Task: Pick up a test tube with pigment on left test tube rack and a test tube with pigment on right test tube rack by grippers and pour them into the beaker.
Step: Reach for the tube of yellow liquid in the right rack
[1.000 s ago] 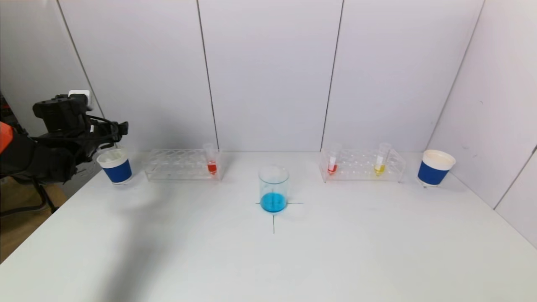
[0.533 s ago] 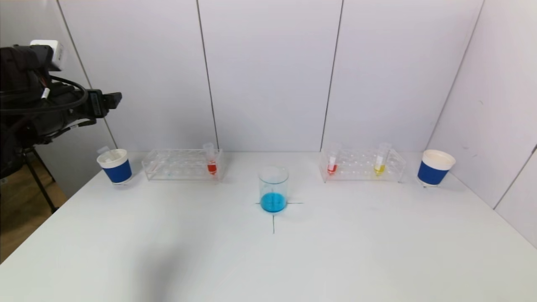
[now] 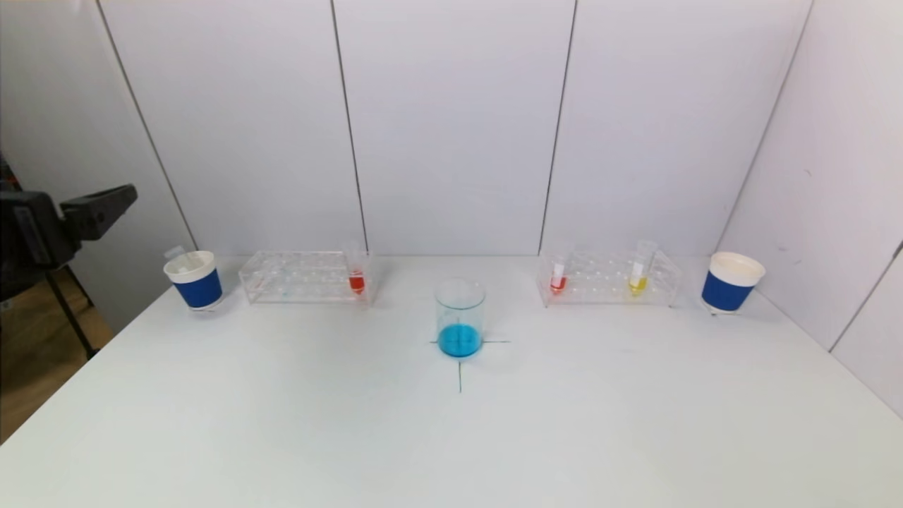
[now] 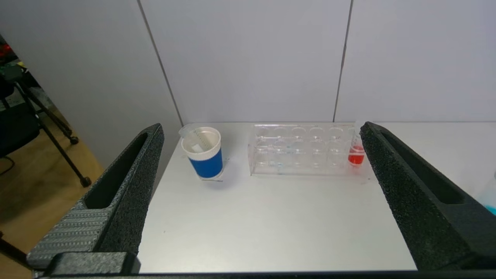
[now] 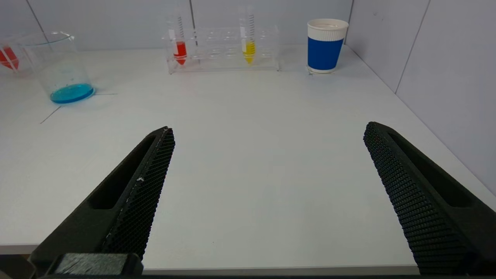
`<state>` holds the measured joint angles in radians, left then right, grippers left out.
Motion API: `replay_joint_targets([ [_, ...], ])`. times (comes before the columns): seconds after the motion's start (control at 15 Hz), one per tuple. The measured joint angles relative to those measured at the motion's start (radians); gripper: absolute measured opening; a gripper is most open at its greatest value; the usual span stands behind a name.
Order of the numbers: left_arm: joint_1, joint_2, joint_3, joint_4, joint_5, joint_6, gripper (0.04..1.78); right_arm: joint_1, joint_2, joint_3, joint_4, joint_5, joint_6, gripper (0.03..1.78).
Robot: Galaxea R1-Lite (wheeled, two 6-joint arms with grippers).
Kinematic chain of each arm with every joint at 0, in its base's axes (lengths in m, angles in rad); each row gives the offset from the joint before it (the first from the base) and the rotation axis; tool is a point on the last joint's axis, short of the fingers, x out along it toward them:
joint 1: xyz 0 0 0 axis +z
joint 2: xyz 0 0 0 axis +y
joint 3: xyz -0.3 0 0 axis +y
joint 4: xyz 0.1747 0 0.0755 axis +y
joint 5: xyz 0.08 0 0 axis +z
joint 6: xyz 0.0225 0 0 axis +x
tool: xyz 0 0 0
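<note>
Left gripper [image 4: 263, 201] off counter's [image 3: 451, 437] edge left of beaker [image 3: 460, 317], jaws released, likely lining up for red tube [image 3: 356, 271]; right gripper [image 5: 267, 193] likewise.

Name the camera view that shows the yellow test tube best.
The right wrist view: the yellow test tube stands large and unblocked in the right rack. The head view shows it smaller. The left wrist view misses it.

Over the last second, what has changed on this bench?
The left gripper rose from beside the left cup, then drew back, jaws wide and empty. Nothing was taken hold of. The beaker, both racks, their tubes and both cups stayed put.
</note>
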<state>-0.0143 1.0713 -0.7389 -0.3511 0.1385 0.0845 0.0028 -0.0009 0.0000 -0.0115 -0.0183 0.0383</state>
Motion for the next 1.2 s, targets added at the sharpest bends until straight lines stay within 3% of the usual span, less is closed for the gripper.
replay_joint_targets([
  [0.27, -0.003, -0.26, 0.168, 0.053, 0.02, 0.037, 1.76, 0.001, 0.0, 0.0, 0.0, 0.0, 0.0, 1.77],
  [0.73, -0.007, -0.707, 0.354, 0.376, 0.011, 0.035, 1.76, 0.0, 0.0, 0.0, 0.0, 0.0, 0.0, 1.77],
  [1.2, 0.005, -1.03, 0.481, 0.619, -0.082, 0.002, 1.76, 0.0, 0.0, 0.0, 0.0, 0.0, 0.0, 1.77],
])
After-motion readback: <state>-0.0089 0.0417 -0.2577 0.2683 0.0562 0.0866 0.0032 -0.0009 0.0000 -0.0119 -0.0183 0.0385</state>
